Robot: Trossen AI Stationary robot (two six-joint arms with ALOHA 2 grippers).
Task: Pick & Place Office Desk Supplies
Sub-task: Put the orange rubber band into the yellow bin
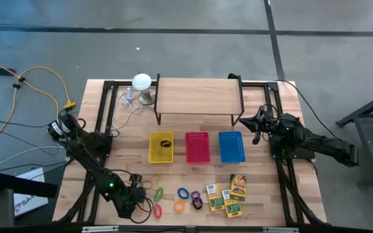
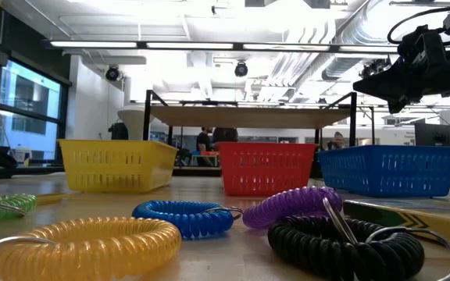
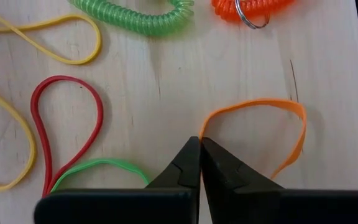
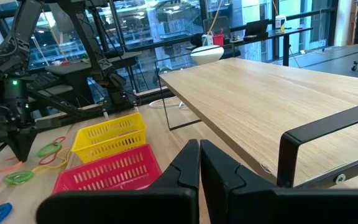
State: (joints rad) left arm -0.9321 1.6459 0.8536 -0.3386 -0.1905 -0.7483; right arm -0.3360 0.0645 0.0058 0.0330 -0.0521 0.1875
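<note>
Left hand (image 3: pixel 200 142) pinched together on the thin orange rubber band (image 3: pixel 263 127), whose near end its fingers hide; right hand (image 4: pixel 199 149) closed, empty, beside the wooden shelf (image 4: pixel 278 106)

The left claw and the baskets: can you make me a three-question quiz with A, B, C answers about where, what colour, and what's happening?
1. Where is the red basket?
A. Between the yellow basket and blue basket
B. On top of the wooden shelf
C. Beside the card boxes

2. What colour is the rubber band at the left claw?
A. Purple
B. Orange
C. White

3. What is the left claw doing?
A. Wide open
B. Holding a basket
C. Shut on the rubber band

Answers: 1 A, the high view shows it in the middle of the row. 2 B, the left wrist view shows orange. 3 C, its tips pinch the band's end.
</note>
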